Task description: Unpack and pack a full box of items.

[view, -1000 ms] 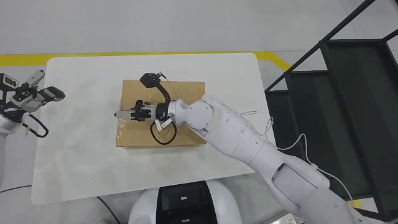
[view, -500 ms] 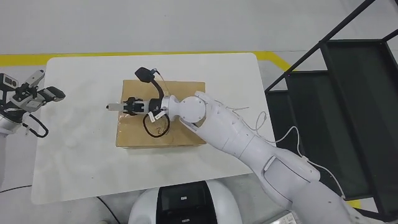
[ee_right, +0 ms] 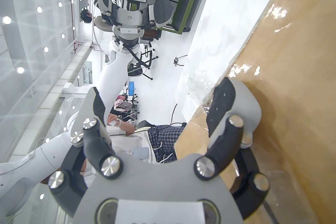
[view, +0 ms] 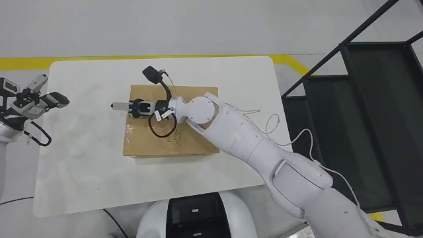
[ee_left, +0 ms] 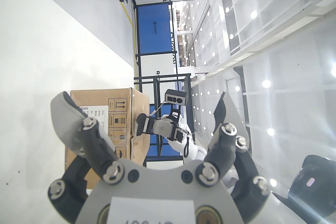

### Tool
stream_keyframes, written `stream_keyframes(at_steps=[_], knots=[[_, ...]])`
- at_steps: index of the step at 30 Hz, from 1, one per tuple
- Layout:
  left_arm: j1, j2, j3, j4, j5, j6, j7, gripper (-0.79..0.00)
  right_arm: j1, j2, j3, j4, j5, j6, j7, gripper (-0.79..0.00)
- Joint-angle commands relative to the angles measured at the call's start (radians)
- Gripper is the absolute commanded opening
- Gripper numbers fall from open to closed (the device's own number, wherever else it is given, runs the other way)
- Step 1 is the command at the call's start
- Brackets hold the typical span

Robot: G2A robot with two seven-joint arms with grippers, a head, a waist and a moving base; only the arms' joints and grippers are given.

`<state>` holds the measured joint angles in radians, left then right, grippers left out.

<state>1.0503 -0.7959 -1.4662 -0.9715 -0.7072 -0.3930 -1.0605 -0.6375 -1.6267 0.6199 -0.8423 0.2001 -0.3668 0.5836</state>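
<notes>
Right tool [ee_right: 160, 96] spread at far-left corner of closed box [view: 142, 142]; left tool [ee_left: 143, 101] spread at tabletop [view: 79, 158] left edge

Right arm [view: 251, 142] stretched forward and across toward the robot's left, elbow bent. Its wrist is turned so the right gripper [view: 122, 106] points leftward at about level, with a black cable looping under the wrist. Right gripper spread wide, its fingers [ee_right: 225, 101] well apart with nothing between the pads. Left arm [ee_right: 115, 67] held out at the far left, well apart from the right one. The left gripper [view: 53, 88] faces inward toward the right gripper, its fingers [ee_left: 65, 107] likewise splayed and empty.
</notes>
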Motion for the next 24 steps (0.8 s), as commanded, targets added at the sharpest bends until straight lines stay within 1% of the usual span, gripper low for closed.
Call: stream_keyframes(at_steps=[1, 4, 7, 9, 11, 14, 19, 24], knots=[[0.000, 0.000, 0.000, 0.000, 0.000, 0.000, 0.000, 0.000, -0.011, 0.009, 0.027, -0.016, 0.015, -0.017, 0.015, 0.000], [0.000, 0.000, 0.000, 0.000, 0.000, 0.000, 0.000, 0.000, -0.045, 0.029, 0.077, -0.069, 0.054, -0.033, 0.072, 0.000], [0.000, 0.000, 0.000, 0.000, 0.000, 0.000, 0.000, 0.000, -0.085, 0.057, 0.133, -0.140, 0.047, -0.023, 0.106, 0.000], [0.000, 0.000, 0.000, 0.000, 0.000, 0.000, 0.000, 0.000, -0.113, 0.079, 0.168, -0.185, -0.006, 0.026, 0.103, 0.000], [0.000, 0.000, 0.000, 0.000, 0.000, 0.000, 0.000, 0.000, -0.141, 0.098, 0.198, -0.225, -0.058, 0.102, 0.103, 0.000], [0.000, 0.000, 0.000, 0.000, 0.000, 0.000, 0.000, 0.000, -0.180, 0.118, 0.229, -0.276, -0.104, 0.196, 0.112, 0.000], [0.000, 0.000, 0.000, 0.000, 0.000, 0.000, 0.000, 0.000, -0.210, 0.130, 0.243, -0.307, -0.165, 0.278, 0.093, 0.000], [0.000, 0.000, 0.000, 0.000, 0.000, 0.000, 0.000, 0.000, -0.224, 0.132, 0.256, -0.311, -0.147, 0.280, 0.105, 0.000]])
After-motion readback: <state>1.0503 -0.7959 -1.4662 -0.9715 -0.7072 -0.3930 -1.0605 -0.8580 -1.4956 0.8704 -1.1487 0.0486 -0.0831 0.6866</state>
